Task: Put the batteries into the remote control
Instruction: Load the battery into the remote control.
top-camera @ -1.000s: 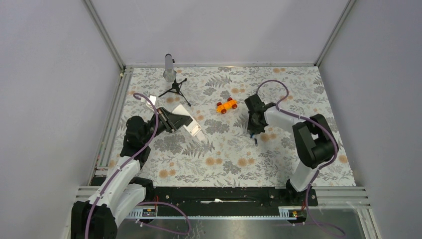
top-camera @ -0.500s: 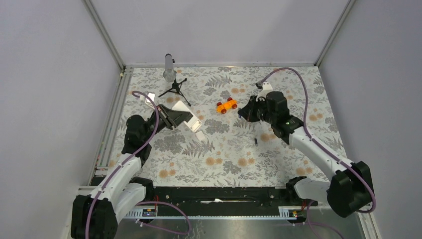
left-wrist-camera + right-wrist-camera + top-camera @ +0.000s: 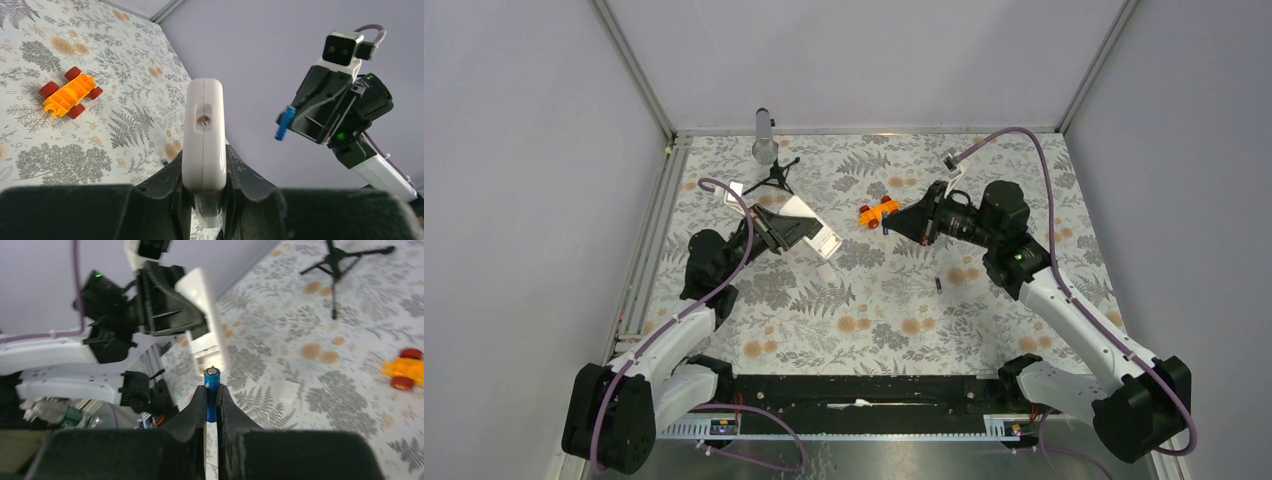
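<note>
My left gripper (image 3: 780, 232) is shut on the white remote control (image 3: 812, 230) and holds it above the table at the left; its narrow edge (image 3: 203, 135) stands between my jaws in the left wrist view. My right gripper (image 3: 896, 221) is shut on the blue battery (image 3: 885, 223) and holds it in the air, pointing towards the remote with a gap between them. The blue battery (image 3: 211, 384) stands upright between my fingers, with the remote (image 3: 207, 310) beyond it. The dark battery (image 3: 938, 284) lies on the table below my right arm.
A small flat white cover piece (image 3: 826, 272) lies on the table under the remote. An orange toy car (image 3: 879, 212) sits just behind the right gripper. A black tripod (image 3: 774, 176) with a grey tube stands at the back left. Walls close in the floral table.
My right gripper rose from the table by the dark battery and swung left with the blue battery towards the remote. My left gripper moved the remote slightly up and back.
</note>
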